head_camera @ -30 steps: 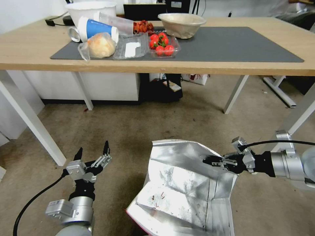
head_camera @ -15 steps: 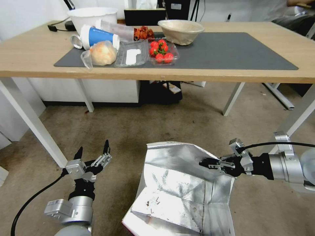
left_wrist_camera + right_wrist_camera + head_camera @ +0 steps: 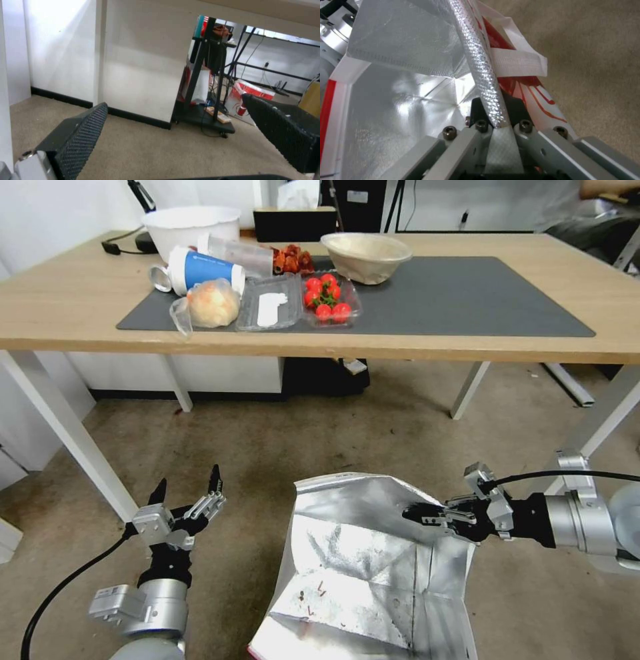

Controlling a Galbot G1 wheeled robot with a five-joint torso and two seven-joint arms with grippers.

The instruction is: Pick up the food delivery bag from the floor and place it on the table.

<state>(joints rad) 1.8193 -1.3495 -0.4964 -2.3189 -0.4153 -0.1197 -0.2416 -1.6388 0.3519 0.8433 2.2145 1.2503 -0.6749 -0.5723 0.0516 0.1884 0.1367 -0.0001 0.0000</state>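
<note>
Head view shows my right gripper [image 3: 427,511] clamped on the foil-lined rim of the food delivery bag [image 3: 360,573], which hangs open in front of the table [image 3: 60,307] so it can be lifted by that edge. That arm reaches in level from the right. My left gripper [image 3: 188,492] waits beside it, spread and empty, pointing forward.

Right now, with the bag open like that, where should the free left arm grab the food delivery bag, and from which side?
Probably the foil-lined top rim of the food delivery bag on its left wall, coming in from the robot's left. The mouth gapes upward, leaving that thin edge exposed, opposite the rim pinched by the right tool. The left tool is open beside it.
</note>
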